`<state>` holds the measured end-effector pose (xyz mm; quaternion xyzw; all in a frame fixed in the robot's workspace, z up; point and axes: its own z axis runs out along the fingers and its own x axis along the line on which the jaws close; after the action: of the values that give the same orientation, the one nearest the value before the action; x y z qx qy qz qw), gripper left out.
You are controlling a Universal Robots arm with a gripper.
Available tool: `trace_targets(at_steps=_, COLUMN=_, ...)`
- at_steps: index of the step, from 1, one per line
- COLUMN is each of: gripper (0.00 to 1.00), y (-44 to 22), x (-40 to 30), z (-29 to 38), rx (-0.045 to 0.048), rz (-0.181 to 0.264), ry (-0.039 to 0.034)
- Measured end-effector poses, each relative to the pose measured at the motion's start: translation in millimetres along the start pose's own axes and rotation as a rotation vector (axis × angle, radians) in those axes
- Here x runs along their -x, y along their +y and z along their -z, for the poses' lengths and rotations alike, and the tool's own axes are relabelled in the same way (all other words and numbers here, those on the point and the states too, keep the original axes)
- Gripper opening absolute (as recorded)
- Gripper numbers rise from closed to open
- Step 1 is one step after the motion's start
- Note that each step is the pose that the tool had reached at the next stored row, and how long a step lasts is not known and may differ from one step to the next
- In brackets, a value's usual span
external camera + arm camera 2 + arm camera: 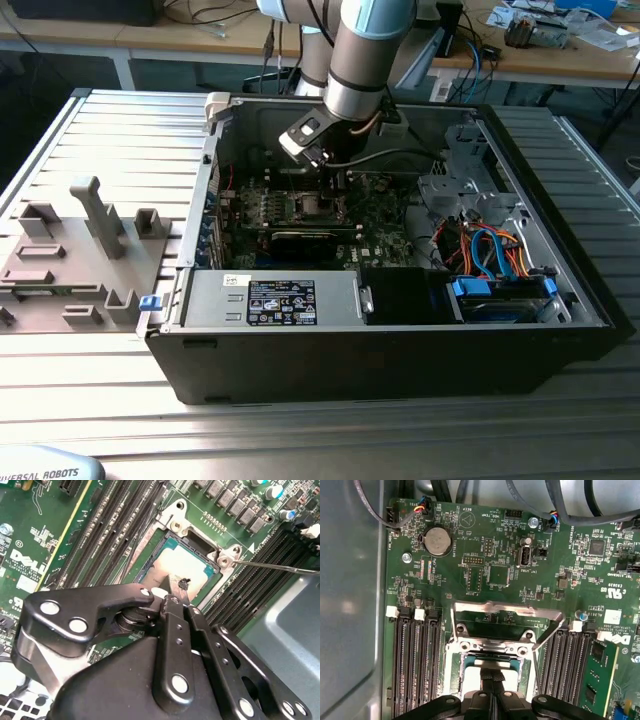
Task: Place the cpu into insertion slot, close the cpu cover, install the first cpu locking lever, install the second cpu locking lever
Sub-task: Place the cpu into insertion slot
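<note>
Open computer case (pixel 400 340) on a ribbed metal bench (pixel 100 400), arm pointing down inside, near the case's far wall in the exterior view. Pincer (pixel 172 596) closed, tips together with nothing between them, on or just above the silver top of the cpu (pixel 187 565). Cpu lying flat and square in the slot (pixel 454 667), so first step judged done or nearly so. Cover (pixel 505 614) tilted up open at the slot's hinge edge, not yet closed. Thin wire lever (pixel 280 566) swung clear beside the slot, not latched. Left to do, by this look: cover and both levers.
</note>
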<state>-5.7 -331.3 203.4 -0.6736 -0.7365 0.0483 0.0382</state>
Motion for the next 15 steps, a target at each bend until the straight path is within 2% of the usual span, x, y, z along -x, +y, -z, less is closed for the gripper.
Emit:
trace_targets(at_steps=3, gripper=0.11, y=0.4, x=-0.1, z=0.1, rx=0.0003, rz=0.000, ry=0.0006)
trace_targets(at_steps=5, gripper=0.11, y=0.4, x=-0.4, z=2.5, rx=0.0018, rz=0.000, ry=0.0029)
trace_targets(at_steps=9, gripper=0.11, y=-1.3, x=0.0, z=14.7, rx=0.0004, rz=0.000, ry=0.0007)
trace_targets(at_steps=12, gripper=0.11, y=-3.0, x=0.2, z=28.3, rx=0.0003, rz=0.000, ry=0.0006)
trace_targets(at_steps=13, gripper=0.11, y=-4.0, x=0.2, z=36.1, rx=0.0002, rz=0.000, ry=0.0006)
trace_targets(at_steps=15, gripper=0.11, y=-5.0, x=0.3, z=44.4, rx=0.0003, rz=0.000, ry=0.0004)
